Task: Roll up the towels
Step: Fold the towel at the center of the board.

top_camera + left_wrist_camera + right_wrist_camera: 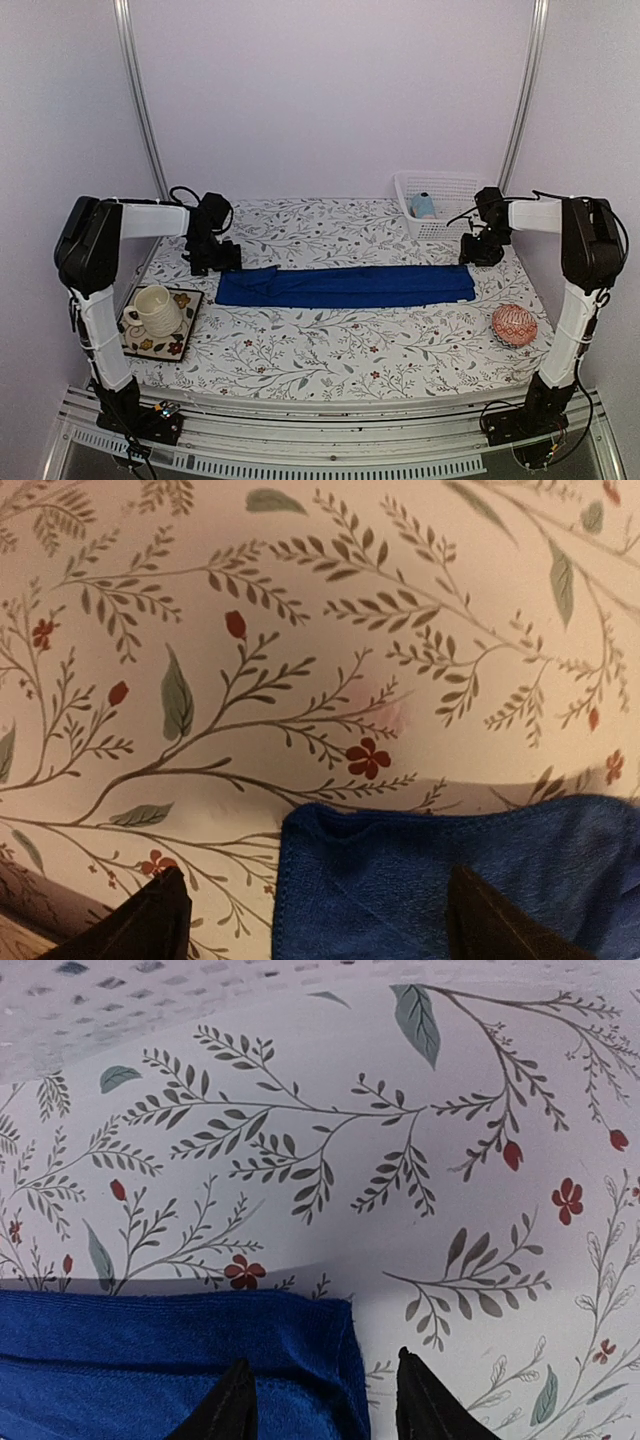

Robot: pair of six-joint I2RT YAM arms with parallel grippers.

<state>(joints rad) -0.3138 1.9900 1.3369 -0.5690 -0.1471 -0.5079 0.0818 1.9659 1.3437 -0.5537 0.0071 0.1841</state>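
The long royal-blue towel (350, 286) lies flat across the middle of the flowered table as a narrow folded strip. My left gripper (214, 256) hangs over its left end. In the left wrist view the gripper (318, 872) is open, with the towel's corner (400, 860) lying under the wide gap, nearer the left finger. My right gripper (483, 250) is at the right end. In the right wrist view it (321, 1358) stands open over the towel's end (150, 1350), holding nothing. The light-blue towel (423, 205) sits in the basket.
A white mesh basket (440, 178) stands at the back right. A pink-red patterned ball (514, 325) lies near the right arm. A cream cup (155, 308) rests on a flowered tile (190, 335) at the front left.
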